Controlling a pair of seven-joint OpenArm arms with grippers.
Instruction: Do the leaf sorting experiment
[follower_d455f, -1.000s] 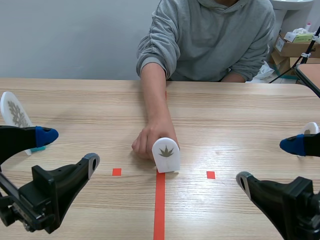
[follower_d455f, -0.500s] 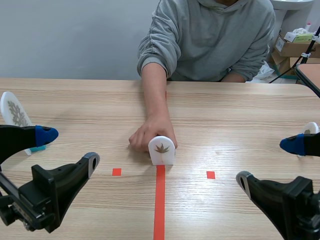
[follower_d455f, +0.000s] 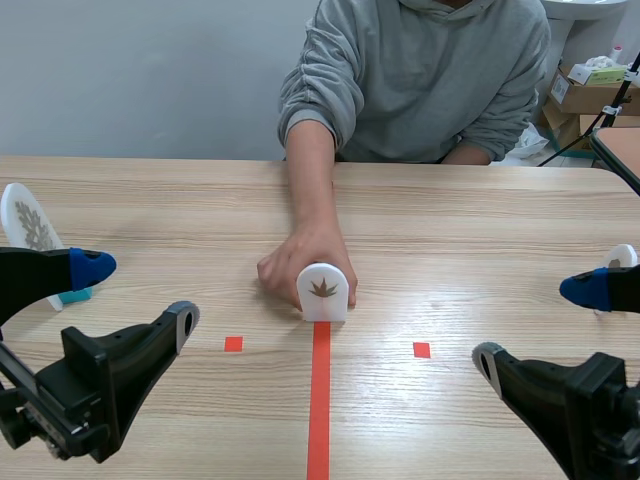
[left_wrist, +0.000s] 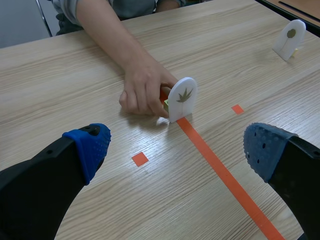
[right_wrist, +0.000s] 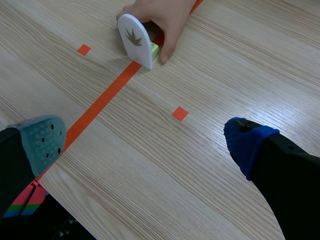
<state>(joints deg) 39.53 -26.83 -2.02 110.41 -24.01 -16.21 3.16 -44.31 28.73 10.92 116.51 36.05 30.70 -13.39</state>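
A white arched card with a brown palmate leaf stands upright partway along the red tape line, on a small green base. A person's hand rests behind it, fingers touching it. The same card appears well ahead of my left gripper, which is open and holds nothing. My right gripper is also open, with the card far ahead of it. In the scene view the left gripper and right gripper hang low at either side.
A white card with a fern-like leaf stands at the table's far left on a teal base. Another white leaf card stands at the far right edge. The person in a grey hoodie sits across the table. Cardboard boxes lie beyond the table.
The person's hand has slid the leaf card a little away from me along the red line and set it upright. Neither arm has moved.
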